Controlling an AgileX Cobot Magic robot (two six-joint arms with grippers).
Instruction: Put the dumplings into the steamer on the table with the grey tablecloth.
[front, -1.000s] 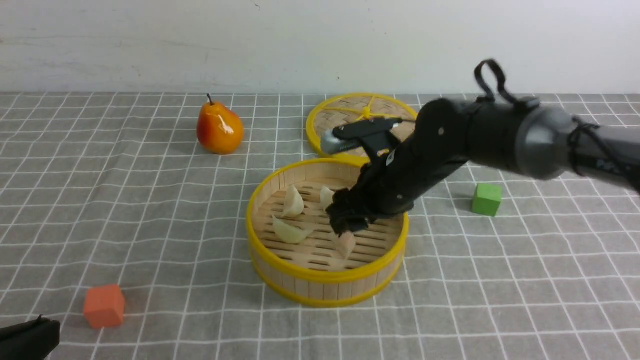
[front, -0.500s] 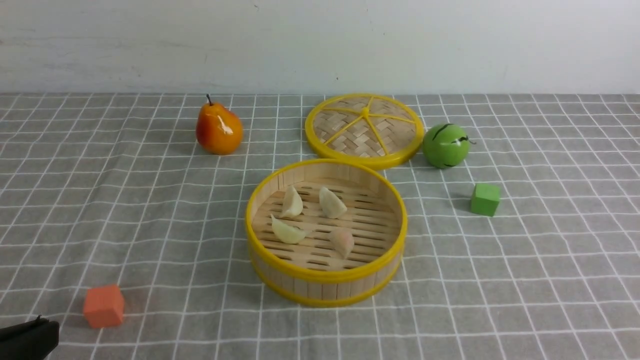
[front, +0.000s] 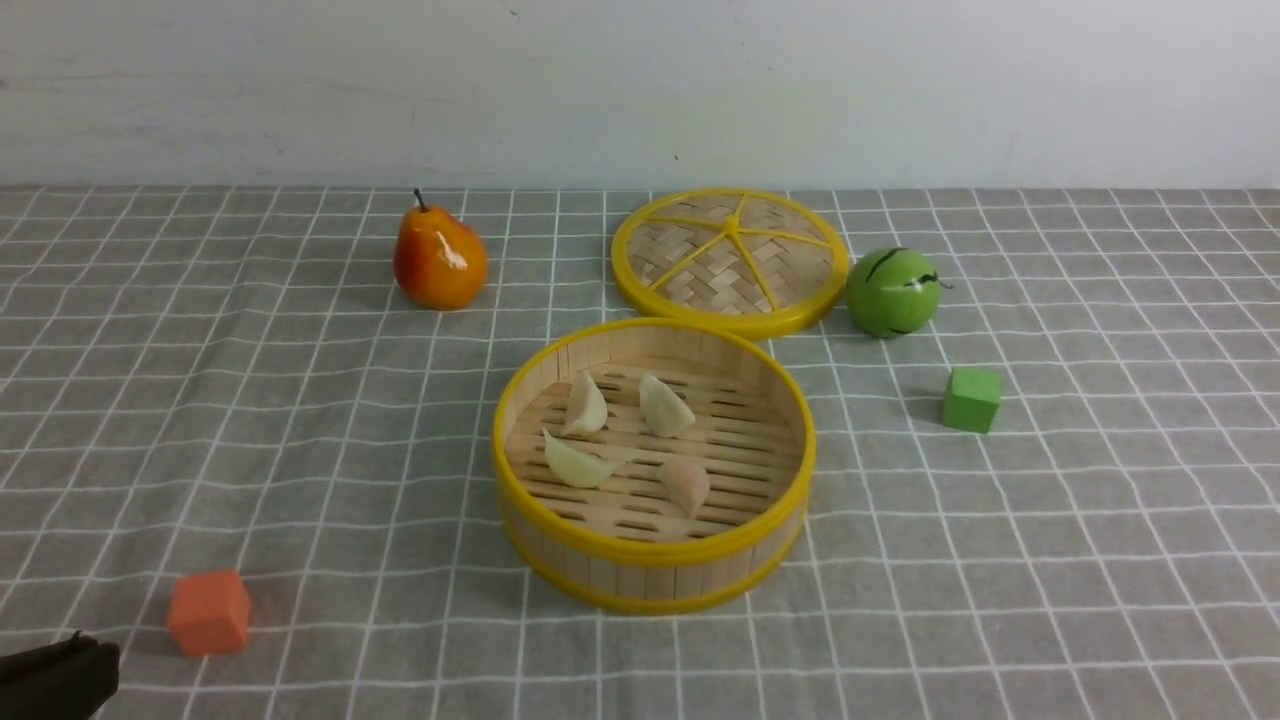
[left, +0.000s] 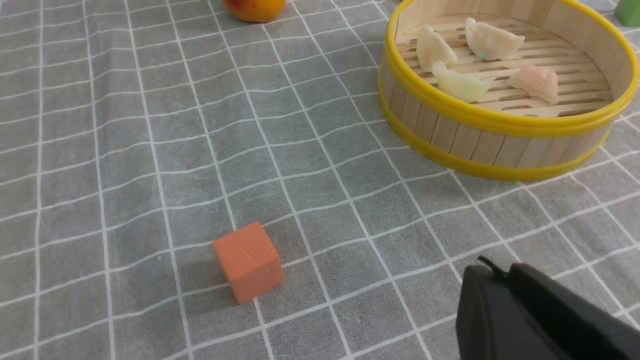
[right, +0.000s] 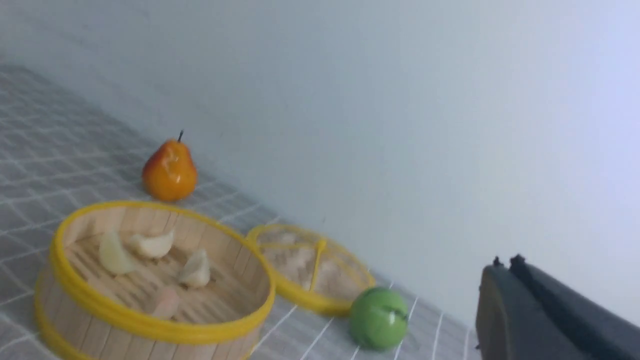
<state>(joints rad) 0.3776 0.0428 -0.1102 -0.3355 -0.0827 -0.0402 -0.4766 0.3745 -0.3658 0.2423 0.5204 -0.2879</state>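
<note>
Swung right claw (right: 507, 262) away from above the steamer (front: 655, 550) since the earlier front view, uncovering the lid (front: 690, 275) and green ball (front: 892, 292). Left all four dumplings (front: 665, 408) lying inside, unmoved. Keep both claws empty, tips together, right and left claw (left: 495, 267) alike. Probably finished; withdraw gently, avoid bumping the rim, add nothing more.

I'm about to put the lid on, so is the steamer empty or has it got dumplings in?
Not empty: four dumplings lie spread on the slatted floor inside the steamer.
</note>
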